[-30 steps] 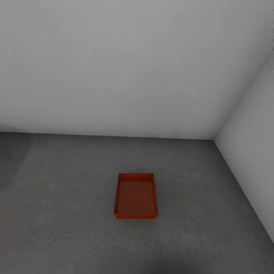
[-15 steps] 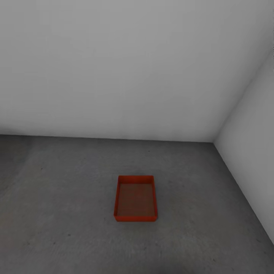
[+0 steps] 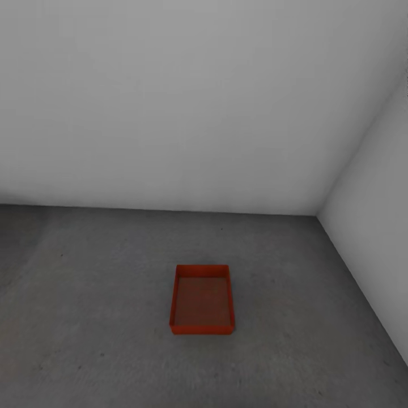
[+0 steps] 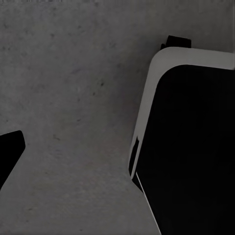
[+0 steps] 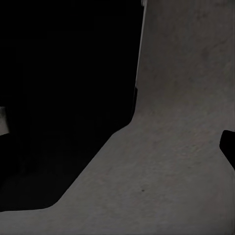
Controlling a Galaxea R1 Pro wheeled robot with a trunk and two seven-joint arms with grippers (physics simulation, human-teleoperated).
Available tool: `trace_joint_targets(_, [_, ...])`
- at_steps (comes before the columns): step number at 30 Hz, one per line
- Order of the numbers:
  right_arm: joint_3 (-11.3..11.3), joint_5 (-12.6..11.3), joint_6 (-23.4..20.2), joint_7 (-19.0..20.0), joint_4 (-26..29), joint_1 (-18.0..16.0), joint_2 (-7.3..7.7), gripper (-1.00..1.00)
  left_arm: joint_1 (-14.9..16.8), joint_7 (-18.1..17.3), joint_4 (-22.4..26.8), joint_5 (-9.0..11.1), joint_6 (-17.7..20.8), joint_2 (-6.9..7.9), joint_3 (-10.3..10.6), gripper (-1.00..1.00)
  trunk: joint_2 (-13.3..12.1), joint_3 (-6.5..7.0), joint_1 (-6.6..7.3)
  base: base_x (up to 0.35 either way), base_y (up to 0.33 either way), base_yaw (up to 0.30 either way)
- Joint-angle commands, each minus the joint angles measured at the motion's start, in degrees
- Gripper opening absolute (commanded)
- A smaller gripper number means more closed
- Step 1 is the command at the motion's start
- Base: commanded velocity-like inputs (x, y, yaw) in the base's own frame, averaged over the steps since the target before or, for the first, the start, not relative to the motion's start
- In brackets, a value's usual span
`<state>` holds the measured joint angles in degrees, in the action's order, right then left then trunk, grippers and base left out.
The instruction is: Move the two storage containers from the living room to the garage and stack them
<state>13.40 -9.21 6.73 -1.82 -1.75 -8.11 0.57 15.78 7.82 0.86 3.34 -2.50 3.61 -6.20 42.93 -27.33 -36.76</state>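
One red-orange storage container (image 3: pixel 201 299) sits flat on the dark concrete floor (image 3: pixel 85 294) of the garage, near the corner of two white-grey walls, its open side up and nothing inside it. In the left wrist view, my left gripper (image 4: pixel 117 156) hangs over bare floor, with one dark fingertip (image 4: pixel 10 154) at the frame's edge. My right gripper (image 5: pixel 117 147) likewise looks down at the floor, one fingertip (image 5: pixel 229 147) at the far edge. Nothing lies between the fingers of either one.
The back wall (image 3: pixel 170 113) meets the side wall (image 3: pixel 379 226) in a corner behind and to the right of the container. My own dark and white body (image 4: pixel 191 137) shows beside both wrists (image 5: pixel 68 88). Bare concrete stretches left of the container.
The whole head picture has slid slightly downward, so the camera has moved. The container keeps its place on the floor.
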Motion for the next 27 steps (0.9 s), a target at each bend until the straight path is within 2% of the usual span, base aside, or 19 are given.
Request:
trace_joint_targets(1, [0.49, -0.56, 0.36, -0.03, -0.19, -0.07, -0.03, 1.00, 0.04, 0.00, -0.07, 0.35, -0.25, 0.00, -0.29, 1.00, 0.04, 0.04, -0.01, 0.000, 0.000, 0.000])
trace_joint_targets(27, [0.49, -0.46, 0.48, 0.08, -0.19, -0.06, -0.05, 1.00, 0.04, 0.00, -0.07, 0.35, -0.25, 0.00, -0.28, 1.00, 0.04, 2.41, -0.01, 0.000, 0.000, 0.000])
